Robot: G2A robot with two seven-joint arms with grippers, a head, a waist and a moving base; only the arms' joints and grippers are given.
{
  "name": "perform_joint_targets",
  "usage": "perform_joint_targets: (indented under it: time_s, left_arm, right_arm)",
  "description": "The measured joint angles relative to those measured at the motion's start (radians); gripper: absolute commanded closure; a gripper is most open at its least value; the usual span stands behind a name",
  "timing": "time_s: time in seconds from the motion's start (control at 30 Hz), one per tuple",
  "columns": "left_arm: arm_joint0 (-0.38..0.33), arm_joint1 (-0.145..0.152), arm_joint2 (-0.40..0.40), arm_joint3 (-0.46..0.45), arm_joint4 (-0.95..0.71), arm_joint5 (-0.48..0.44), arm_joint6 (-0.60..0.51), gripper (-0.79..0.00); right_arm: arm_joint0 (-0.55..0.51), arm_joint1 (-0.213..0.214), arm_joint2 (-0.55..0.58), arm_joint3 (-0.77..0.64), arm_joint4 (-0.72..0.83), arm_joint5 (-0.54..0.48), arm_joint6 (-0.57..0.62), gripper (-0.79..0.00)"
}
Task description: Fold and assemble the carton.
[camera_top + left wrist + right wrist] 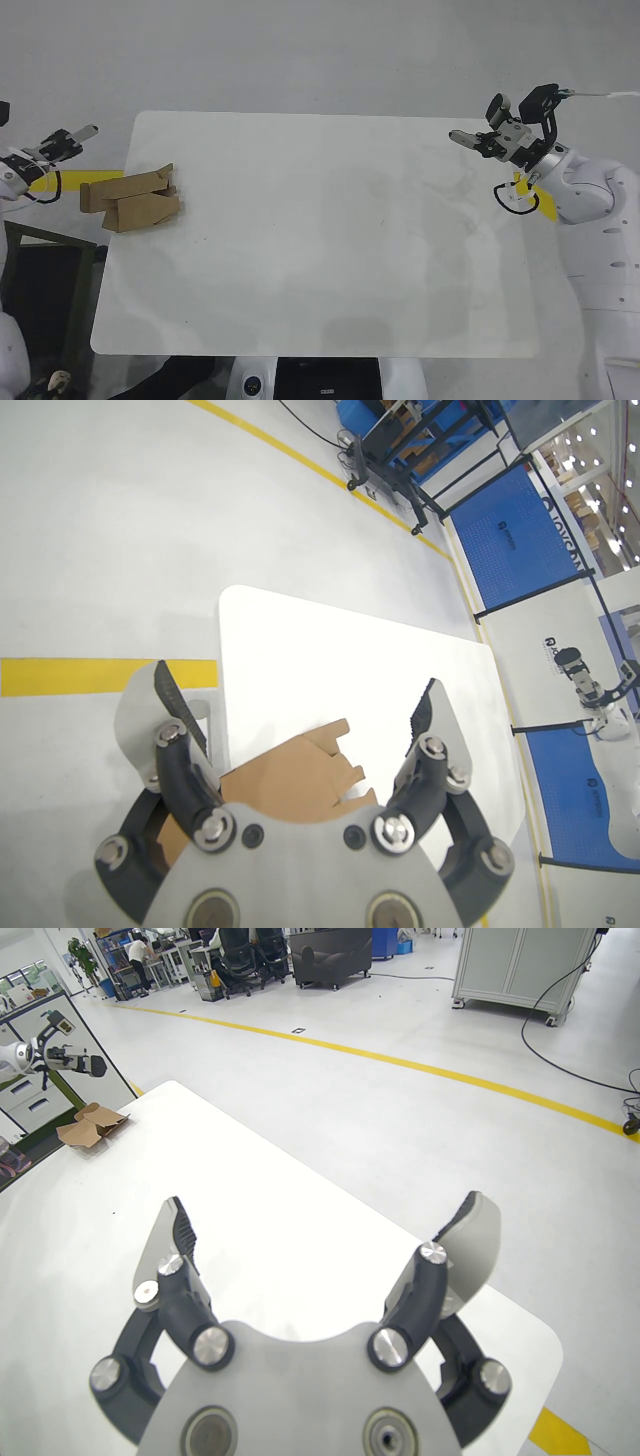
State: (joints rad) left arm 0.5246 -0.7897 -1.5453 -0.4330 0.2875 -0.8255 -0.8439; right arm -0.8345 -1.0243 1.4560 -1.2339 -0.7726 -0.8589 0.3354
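A brown cardboard carton (132,200) lies flattened and partly folded at the left edge of the white table (320,260), one end hanging past the rim. My left gripper (72,139) hangs off the table's left side, above the floor and apart from the carton (300,780), fingers open and empty (295,705). My right gripper (470,141) is over the table's far right corner, open with nothing between its fingers (325,1218). In the right wrist view the carton (92,1125) sits far across the table, with the left gripper (85,1063) beyond it.
Yellow tape lines (65,676) mark the grey floor around the table. A dark cabinet or cart (45,290) stands beside the table's near left edge. Blue barrier panels (515,545) and equipment stand farther off.
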Motion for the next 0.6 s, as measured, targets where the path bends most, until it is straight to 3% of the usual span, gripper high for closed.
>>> perform_joint_targets:
  time_s: [0.2,0.47,0.6]
  left_arm:
    - [-0.01,0.024,0.035,0.053,0.158,0.013,0.04,-0.785]
    - [-0.022,0.034,0.084,0.124,0.265,0.016,0.028,-0.785]
    - [-0.03,0.03,0.09,0.163,0.239,0.0,0.006,-0.785]
  right_arm:
    - [0.0,0.0,0.0,0.0,0.0,0.0,0.0,-0.785]
    - [0.0,0.0,0.0,0.0,0.0,0.0,0.0,-0.785]
    - [0.0,0.0,0.0,0.0,0.0,0.0,0.0,-0.785]
